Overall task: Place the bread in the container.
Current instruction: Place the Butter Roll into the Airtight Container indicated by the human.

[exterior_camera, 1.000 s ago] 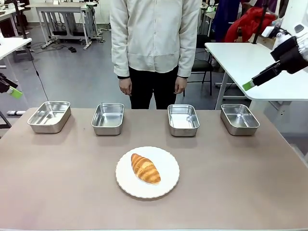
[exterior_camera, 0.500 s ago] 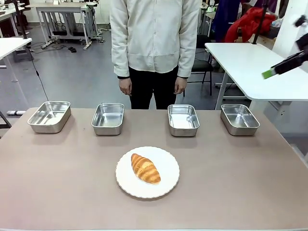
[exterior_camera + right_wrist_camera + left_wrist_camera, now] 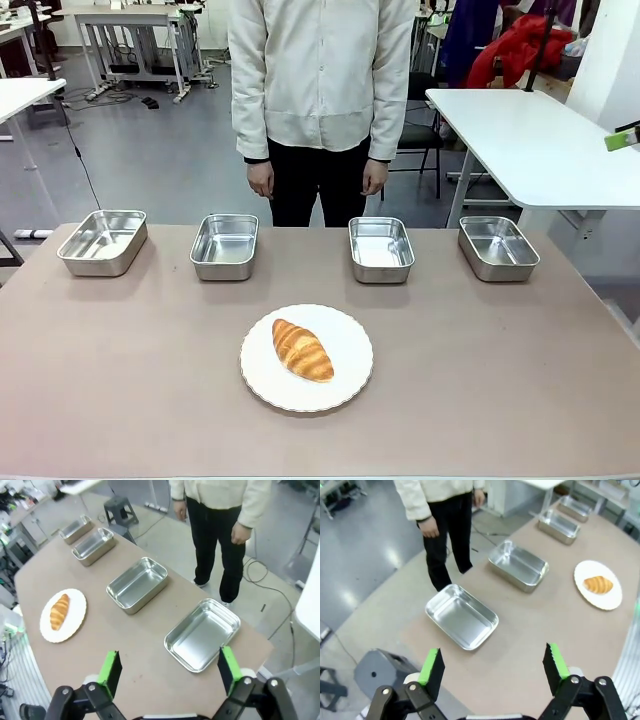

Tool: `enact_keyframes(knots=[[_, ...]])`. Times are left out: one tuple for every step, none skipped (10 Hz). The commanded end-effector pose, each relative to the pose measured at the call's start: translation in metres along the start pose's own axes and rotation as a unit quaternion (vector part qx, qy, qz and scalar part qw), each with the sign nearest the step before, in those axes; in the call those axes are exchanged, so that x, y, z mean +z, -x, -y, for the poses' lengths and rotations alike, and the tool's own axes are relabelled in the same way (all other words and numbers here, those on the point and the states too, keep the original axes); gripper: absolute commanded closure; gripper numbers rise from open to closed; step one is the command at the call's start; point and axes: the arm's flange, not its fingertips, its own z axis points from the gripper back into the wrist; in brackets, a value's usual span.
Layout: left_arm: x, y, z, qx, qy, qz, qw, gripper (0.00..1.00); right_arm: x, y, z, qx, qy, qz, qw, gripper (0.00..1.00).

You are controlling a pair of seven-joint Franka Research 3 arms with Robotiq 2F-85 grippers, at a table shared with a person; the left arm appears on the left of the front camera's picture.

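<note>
Bread (image 3: 302, 350) on plate (image 3: 348, 338), lower centre of front frame; left gripper (image 3: 492, 662) and right gripper (image 3: 168, 665) both spread apart, holding nothing

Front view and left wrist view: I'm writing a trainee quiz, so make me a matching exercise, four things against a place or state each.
1 bread
2 white plate
3 leftmost tray
4 left gripper

a open, empty
b on the plate
c end of the far row
d mid-table, before the trays

Pairs: 1-b, 2-d, 3-c, 4-a
</note>
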Motion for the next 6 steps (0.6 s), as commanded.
enact_keyframes(knots=[[0.0019, 0.0008, 0.003, -0.013, -0.012, 0.032, 0.999, 0.0, 0.006, 0.0008, 0.0099, 0.01, -0.006, 0.022, 1.0, 0.0], [0.002, 0.001, 0.0047, -0.01, -0.018, 0.037, 0.999, 0.0, 0.0102, 0.0025, 0.0103, 0.01, -0.004, 0.024, 1.0, 0.0], [0.0015, 0.0013, 0.0037, -0.002, -0.023, 0.042, 0.999, 0.0, 0.0127, 0.0029, 0.0104, 0.007, -0.001, 0.027, 1.0, 0.0], [0.0017, 0.0032, 0.002, 0.003, -0.023, 0.043, 0.999, 0.0, 0.013, 0.003, 0.0099, 0.008, 0.0, 0.027, 1.0, 0.0], [-0.002, 0.0026, 0.0039, 0.01, -0.021, 0.036, 0.999, 0.0, 0.0126, 0.0029, 0.0096, 0.008, 0.002, 0.026, 1.0, 0.0], [-0.005, 0.0005, 0.0053, 0.015, -0.021, 0.029, 0.999, 0.0, 0.0114, 0.0026, 0.0092, 0.005, 0.003, 0.024, 1.0, 0.0]])
